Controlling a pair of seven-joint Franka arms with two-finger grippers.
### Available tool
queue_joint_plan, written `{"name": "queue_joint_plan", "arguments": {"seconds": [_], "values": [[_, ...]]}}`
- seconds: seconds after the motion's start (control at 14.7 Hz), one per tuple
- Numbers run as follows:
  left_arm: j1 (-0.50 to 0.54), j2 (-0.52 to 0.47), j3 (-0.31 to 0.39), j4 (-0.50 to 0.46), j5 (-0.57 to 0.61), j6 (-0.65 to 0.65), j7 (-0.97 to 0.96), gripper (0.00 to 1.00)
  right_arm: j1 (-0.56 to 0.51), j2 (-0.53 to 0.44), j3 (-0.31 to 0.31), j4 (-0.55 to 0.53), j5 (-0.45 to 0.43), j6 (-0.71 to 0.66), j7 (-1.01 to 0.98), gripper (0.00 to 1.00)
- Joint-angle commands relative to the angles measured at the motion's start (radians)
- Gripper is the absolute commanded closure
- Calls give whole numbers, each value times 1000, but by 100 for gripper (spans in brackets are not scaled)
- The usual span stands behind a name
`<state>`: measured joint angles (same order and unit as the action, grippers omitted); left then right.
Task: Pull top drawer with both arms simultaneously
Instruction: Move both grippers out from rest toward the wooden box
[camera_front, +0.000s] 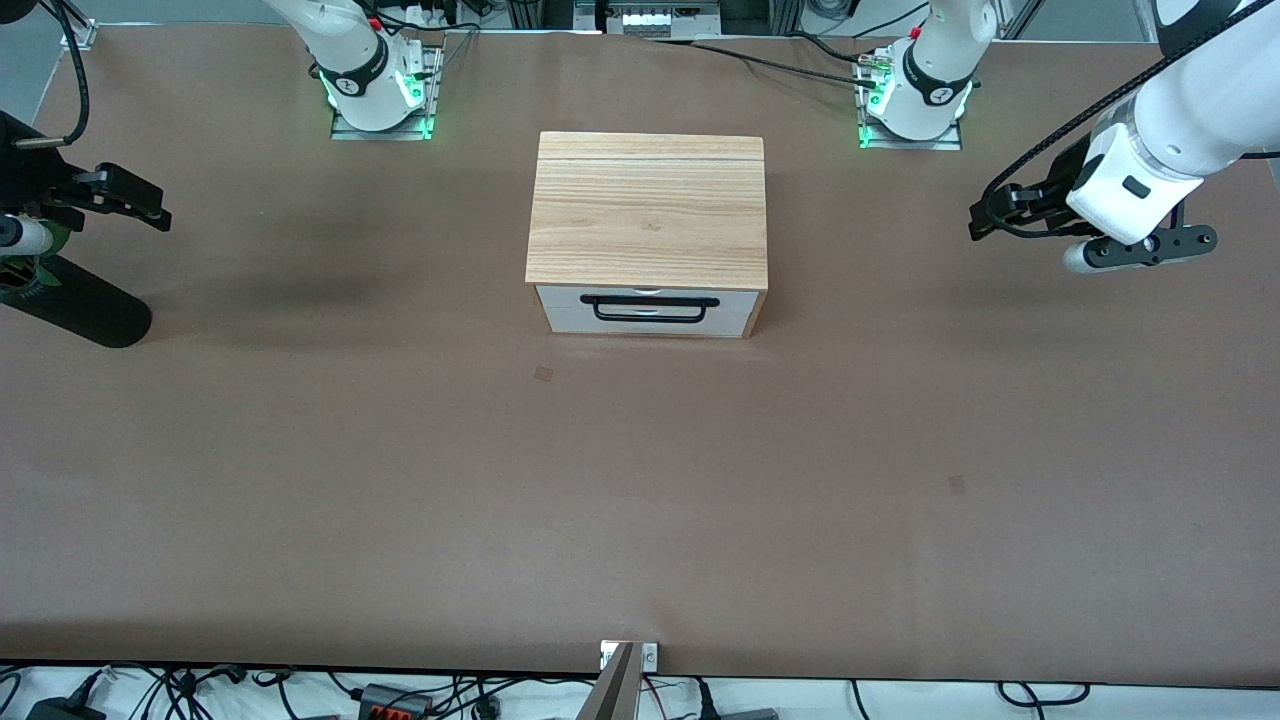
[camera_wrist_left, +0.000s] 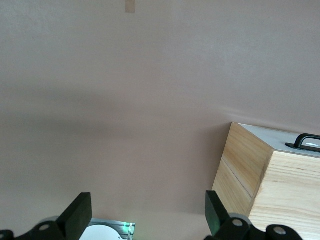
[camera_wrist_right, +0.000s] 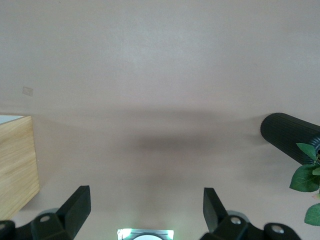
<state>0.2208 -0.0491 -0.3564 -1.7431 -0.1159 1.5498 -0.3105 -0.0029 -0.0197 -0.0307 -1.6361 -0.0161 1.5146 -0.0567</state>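
The cabinet (camera_front: 648, 210) stands mid-table under a light wooden lid. Its top drawer (camera_front: 562, 296) is shut, its white front flush with the cabinet. The drawer's long black bar handle (camera_front: 650, 300) faces the front camera. My left gripper (camera_front: 985, 215) hangs open and empty over the table toward the left arm's end, apart from the cabinet. Its wrist view shows the spread fingers (camera_wrist_left: 80, 214), the cabinet's corner (camera_wrist_left: 260, 170) and the handle's end (camera_wrist_left: 306, 141). My right gripper (camera_front: 155, 212) hangs open and empty over the right arm's end. Its wrist view shows the spread fingers (camera_wrist_right: 77, 206) and the cabinet's side (camera_wrist_right: 17, 165).
A black ribbed cylinder (camera_front: 85, 305) with green leaves (camera_front: 20, 270) stands by the right arm, also in the right wrist view (camera_wrist_right: 290, 137). Both arm bases (camera_front: 375, 90) stand with green lights. The brown table (camera_front: 640, 480) spreads in front of the drawer.
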Motion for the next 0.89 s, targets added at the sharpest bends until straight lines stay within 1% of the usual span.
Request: {"name": "queue_joint_plan", "arguments": {"seconds": [0.0,0.34,0.48,0.61,0.75,0.82], "values": [[5,9,-10,33,-16,-22,-1,0,1,-2,-5,18,7,-25,0,0],[-3,21,-13,54,-18,-31,25,0,12,-2,-1,18,5,-33,-2,0],[-6,29,-15,54,-51,-28,25,0,12,-3,-1,18,5,-36,0,0],[-11,82,-16,75,-60,-25,27,0,12,4,-1,16,7,-60,-3,0],[-11,155,-16,115,-121,-33,27,0,17,3,-1,18,7,-89,9,0],[-11,173,-16,119,-148,-31,30,0,17,6,-1,18,7,-91,2,0]]}}
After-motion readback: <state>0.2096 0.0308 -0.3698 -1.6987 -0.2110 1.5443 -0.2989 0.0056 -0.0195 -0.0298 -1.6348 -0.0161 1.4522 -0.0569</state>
